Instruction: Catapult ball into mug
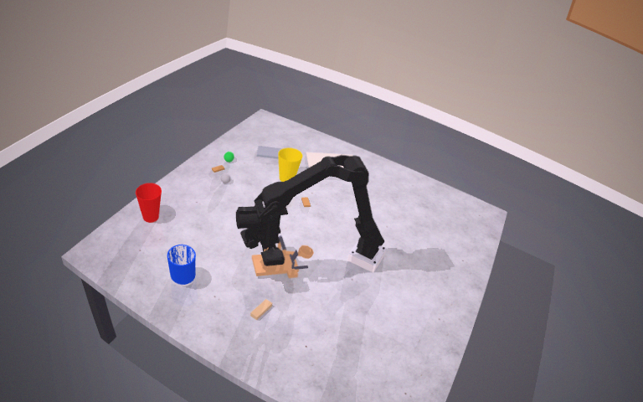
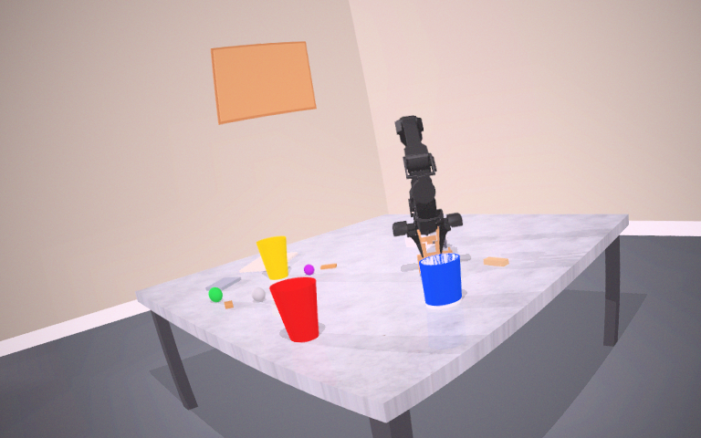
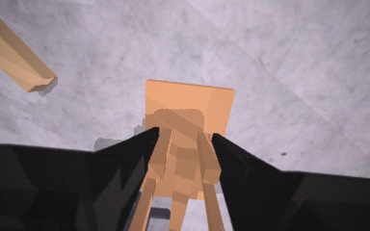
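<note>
over the table [image 1: 408, 303] [image 2: 361, 330] [image 3: 299, 58] — tool [image 1: 273, 258] [image 2: 432, 255] [image 3: 185, 135] gripping the catapult [image 1: 265, 266] [image 2: 424, 247] [image 3: 188, 98].

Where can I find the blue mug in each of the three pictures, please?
Top: the blue mug is left of the centre, below the red cup.
Exterior: right of the centre, in front of the gripper.
Wrist: not in it.
Shared landmark: the orange catapult, at the gripper.

Top: oblique view from high above, well back, taking in most of the table [image 1: 403, 303] [image 2: 361, 330]. Exterior: lower, looking across the same table from a corner. Wrist: close, facing down; shares the catapult [image 1: 263, 266] [image 2: 428, 239] [image 3: 169, 96] with both.
</note>
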You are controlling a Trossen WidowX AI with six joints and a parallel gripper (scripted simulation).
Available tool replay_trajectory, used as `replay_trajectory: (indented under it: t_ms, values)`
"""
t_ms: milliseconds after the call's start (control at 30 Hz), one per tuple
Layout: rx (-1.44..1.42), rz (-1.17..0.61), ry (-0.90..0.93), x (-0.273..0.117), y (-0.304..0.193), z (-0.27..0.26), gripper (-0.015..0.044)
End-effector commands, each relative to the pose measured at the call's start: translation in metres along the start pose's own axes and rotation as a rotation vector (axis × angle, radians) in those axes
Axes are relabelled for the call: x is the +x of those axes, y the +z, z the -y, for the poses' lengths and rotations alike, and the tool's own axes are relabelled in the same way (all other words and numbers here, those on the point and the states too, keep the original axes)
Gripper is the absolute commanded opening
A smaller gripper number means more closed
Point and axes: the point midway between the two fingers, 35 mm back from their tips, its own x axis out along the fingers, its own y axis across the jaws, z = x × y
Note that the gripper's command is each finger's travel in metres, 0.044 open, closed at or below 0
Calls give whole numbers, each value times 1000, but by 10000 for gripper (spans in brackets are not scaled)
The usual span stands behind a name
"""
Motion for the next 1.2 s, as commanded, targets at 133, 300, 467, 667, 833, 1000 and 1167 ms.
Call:
replay_trajectory:
  t_ms: [133, 300, 467, 667, 833, 1000, 1167]
  values:
    - [-5, 6, 1, 11, -1, -1, 0]
    - [0, 0, 0, 8, 0, 0, 0]
    - [0, 0, 0, 8, 0, 0, 105]
    - [0, 0, 0, 8, 0, 0, 262]
    - [0, 0, 0, 5, 0, 0, 394]
    - [0, -1, 0, -66, 2, 0, 440]
    - [0, -2, 0, -92, -1, 0, 440]
